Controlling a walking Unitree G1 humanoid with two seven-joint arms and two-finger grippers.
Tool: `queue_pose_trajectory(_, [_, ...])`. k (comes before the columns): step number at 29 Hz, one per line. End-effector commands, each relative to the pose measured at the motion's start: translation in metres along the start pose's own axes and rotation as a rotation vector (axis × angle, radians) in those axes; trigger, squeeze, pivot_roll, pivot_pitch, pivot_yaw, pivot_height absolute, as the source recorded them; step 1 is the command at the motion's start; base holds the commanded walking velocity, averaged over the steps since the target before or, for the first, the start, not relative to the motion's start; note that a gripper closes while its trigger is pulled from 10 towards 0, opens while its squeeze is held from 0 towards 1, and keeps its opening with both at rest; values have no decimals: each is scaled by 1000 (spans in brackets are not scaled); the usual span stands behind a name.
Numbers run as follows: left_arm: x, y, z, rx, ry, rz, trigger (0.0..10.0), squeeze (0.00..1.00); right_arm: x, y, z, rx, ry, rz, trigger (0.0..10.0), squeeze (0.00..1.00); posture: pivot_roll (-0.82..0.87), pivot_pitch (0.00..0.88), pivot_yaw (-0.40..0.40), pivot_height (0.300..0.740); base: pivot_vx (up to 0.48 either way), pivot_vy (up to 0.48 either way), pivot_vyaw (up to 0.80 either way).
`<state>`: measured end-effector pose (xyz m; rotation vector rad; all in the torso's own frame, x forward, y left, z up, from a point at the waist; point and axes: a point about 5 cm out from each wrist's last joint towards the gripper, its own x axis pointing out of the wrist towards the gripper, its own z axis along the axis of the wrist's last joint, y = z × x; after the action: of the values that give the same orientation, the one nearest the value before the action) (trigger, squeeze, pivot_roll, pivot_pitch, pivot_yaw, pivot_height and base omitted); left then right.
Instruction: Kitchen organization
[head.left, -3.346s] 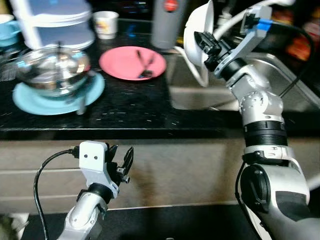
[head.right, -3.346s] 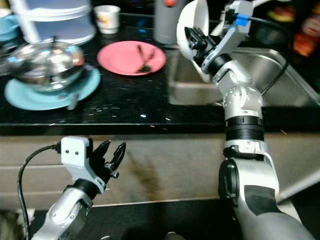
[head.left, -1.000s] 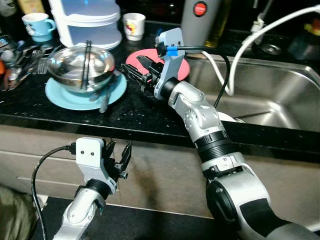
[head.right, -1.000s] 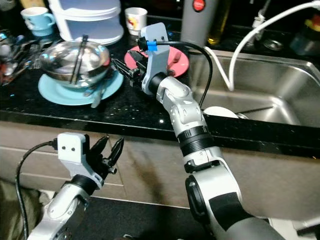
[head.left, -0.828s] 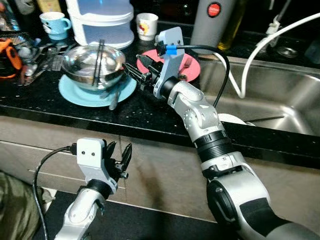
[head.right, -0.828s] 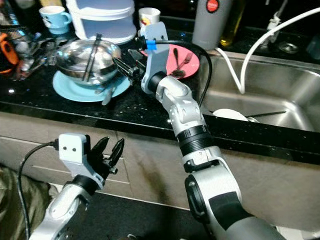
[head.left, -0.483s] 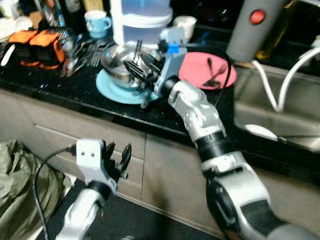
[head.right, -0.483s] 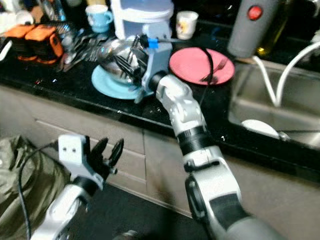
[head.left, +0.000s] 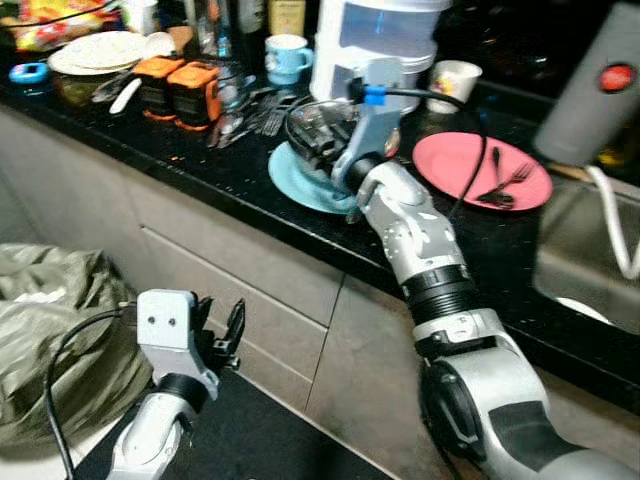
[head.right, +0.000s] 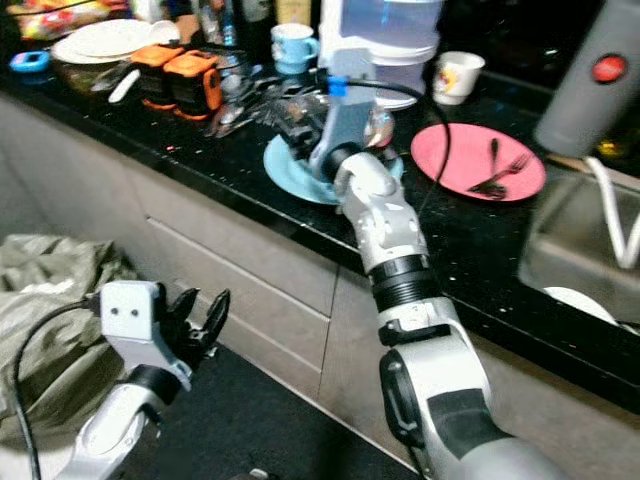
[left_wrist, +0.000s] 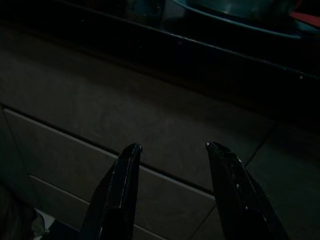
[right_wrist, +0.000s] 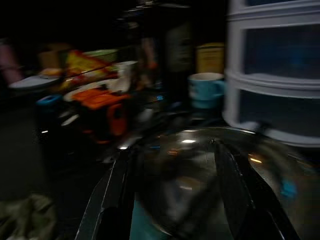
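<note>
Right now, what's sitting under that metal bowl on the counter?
The metal bowl rests on a light blue plate, whose rim shows on the near side. The plate's middle is covered by the bowl, and the right gripper hides part of the bowl.

Countertop: black stone-like, polished, speckled, glossy. Steel bowl: shiny metal, mirror reflections. Blue plate + pink plate: smooth, slight sheen. Drawer fronts: matt grey-beige. Storage tower: translucent plastic. Arms: brushed silver metal. Green sack: crumpled cloth/plastic, can't tell.
</note>
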<state>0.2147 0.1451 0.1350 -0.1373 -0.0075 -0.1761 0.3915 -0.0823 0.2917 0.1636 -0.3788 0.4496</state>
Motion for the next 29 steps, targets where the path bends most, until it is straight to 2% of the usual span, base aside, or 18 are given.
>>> queue_pose_trajectory(1, [-6, 3, -2, 20, 22, 3, 10000, 0, -7, -13, -7, 31, 22, -50, 10000, 0, 168, 18, -75, 740, 0, 0, -700])
queue_pose_trajectory(5, [-11, 5, -3, 20, 31, 11, 10000, 0, -12, -24, -9, 30, 37, -81, 10000, 0, 167, 15, -72, 740, 0, 0, -800])
queue_pose_trajectory(9, [-10, 5, -3, 22, 31, 14, 10000, 0, -15, -25, -10, 24, 39, -78, 10000, 0, 164, 16, -70, 740, 0, 0, -400])
queue_pose_trajectory(10, [-10, 5, -2, 25, 31, 16, 10000, 0, -16, -24, -11, 19, 41, -66, 10000, 0, 164, 16, -70, 740, 0, 0, 0])
queue_pose_trajectory(11, [-10, 6, -1, 31, 26, 22, 10000, 0, -22, -18, -15, 37, 41, 32, 10000, 0, 168, 19, -74, 740, 0, 0, 0])
queue_pose_trajectory(12, [-10, 6, -1, 31, 26, 22, 10000, 0, -22, -18, -15, 37, 41, 32, 10000, 0, 168, 19, -74, 740, 0, 0, 0])
queue_pose_trajectory(15, [-10, 11, 3, 38, 14, 39, 10000, 0, -42, -6, -18, 154, 14, 240, 10000, 0, 167, 23, -75, 740, 0, 0, 0])
queue_pose_trajectory(18, [-12, 16, 3, 48, 18, 51, 10000, 0, -57, -10, -20, 211, 15, 286, 10000, 0, 162, 29, -71, 740, 0, 0, 0])
queue_pose_trajectory(20, [-13, 20, 3, 60, 23, 58, 10000, 0, -70, -17, -23, 250, 17, 269, 10000, 0, 156, 34, -63, 740, 0, 0, 0])
queue_pose_trajectory(21, [-13, 20, 3, 60, 23, 58, 10000, 0, -70, -17, -23, 250, 17, 269, 10000, 0, 156, 34, -63, 740, 0, 0, 0])
queue_pose_trajectory(23, [-11, 23, 6, 73, 17, 60, 10000, 0, -91, -23, -33, 343, 7, 203, 10000, 0, 153, 32, -58, 740, 0, 0, 0])
queue_pose_trajectory(27, [-10, 22, 7, 74, 14, 59, 10000, 0, -101, -21, -40, 415, 9, 192, 10000, 0, 155, 34, -58, 740, 0, 0, 0])
queue_pose_trajectory(28, [-10, 21, 8, 79, 12, 56, 10000, 0, -113, -19, -49, 483, 18, 166, 10000, 0, 159, 34, -60, 740, 0, 0, 0])
queue_pose_trajectory(29, [-10, 21, 8, 79, 12, 56, 10000, 0, -113, -19, -49, 483, 18, 166, 10000, 0, 159, 34, -60, 740, 0, 0, 0])
